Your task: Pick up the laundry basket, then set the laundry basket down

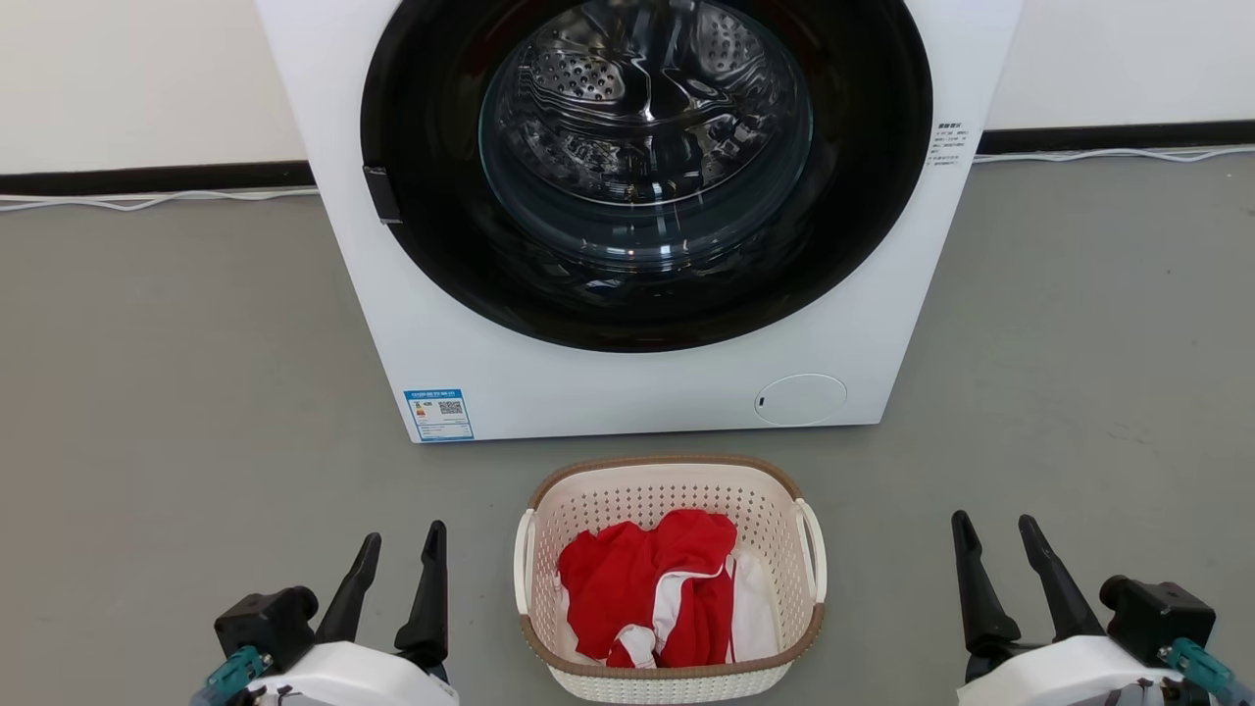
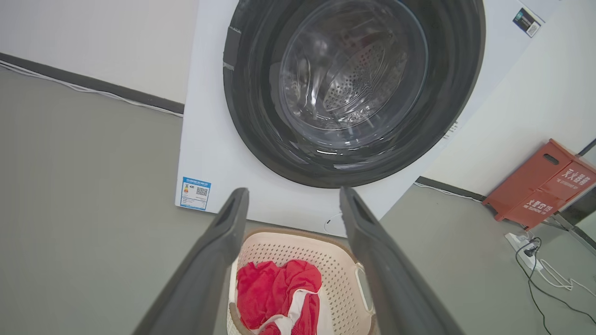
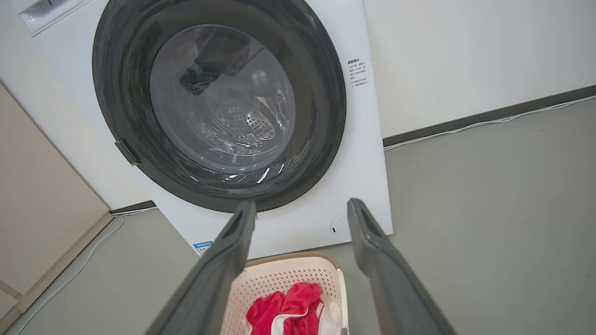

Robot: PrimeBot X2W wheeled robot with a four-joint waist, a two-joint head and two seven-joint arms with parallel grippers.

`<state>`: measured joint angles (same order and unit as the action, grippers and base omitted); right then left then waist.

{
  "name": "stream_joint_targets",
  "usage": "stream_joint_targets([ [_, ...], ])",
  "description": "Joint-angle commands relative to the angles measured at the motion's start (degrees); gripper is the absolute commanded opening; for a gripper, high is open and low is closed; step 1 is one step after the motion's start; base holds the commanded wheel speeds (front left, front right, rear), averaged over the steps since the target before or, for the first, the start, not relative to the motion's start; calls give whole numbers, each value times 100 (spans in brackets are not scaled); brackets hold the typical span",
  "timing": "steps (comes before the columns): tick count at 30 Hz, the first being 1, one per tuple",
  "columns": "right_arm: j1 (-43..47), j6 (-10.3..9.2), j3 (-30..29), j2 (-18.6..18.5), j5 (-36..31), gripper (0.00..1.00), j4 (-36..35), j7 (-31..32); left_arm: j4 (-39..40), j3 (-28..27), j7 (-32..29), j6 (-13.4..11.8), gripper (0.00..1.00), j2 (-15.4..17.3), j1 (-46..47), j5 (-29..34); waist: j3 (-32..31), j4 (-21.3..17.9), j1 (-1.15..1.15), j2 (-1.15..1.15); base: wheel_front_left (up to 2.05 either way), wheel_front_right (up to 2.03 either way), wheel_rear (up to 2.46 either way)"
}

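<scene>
The laundry basket [image 1: 598,510] is cream-white and perforated, with a brown rim and two white side handles. It stands on the grey floor just in front of the washer and holds red and white clothes [image 1: 652,588]. My left gripper [image 1: 402,549] is open, off the basket's left side and clear of it. My right gripper [image 1: 998,529] is open too, further away on the basket's right. Both wrist views look between their own fingers at the laundry basket [image 2: 279,246] [image 3: 284,274] below, with my left gripper [image 2: 294,197] and right gripper [image 3: 302,209] spread wide and empty.
A white front-loading washer [image 1: 608,392] with its round dark door shut stands directly behind the basket. White cables [image 1: 147,199] run along the wall's black skirting. A red box [image 2: 540,186] and a power strip with cords [image 2: 526,244] lie to the washer's right.
</scene>
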<state>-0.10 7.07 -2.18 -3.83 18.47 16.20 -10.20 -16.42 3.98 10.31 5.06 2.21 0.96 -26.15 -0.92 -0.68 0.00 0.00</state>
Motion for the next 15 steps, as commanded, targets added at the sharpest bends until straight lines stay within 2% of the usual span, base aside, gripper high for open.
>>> stream_joint_targets([
  [1, -139, 34, 95, -62, -175, 100, -89, -109, 182, -112, 95, 21, 100, 53, 281, 224, -1, 0, 0, 0, 0, 0, 0],
  [15, -156, 39, 82, -59, -996, 100, 99, -325, 190, -76, 313, 41, 100, 61, 280, 1097, -15, -8, 0, 0, 0, 0, 0],
])
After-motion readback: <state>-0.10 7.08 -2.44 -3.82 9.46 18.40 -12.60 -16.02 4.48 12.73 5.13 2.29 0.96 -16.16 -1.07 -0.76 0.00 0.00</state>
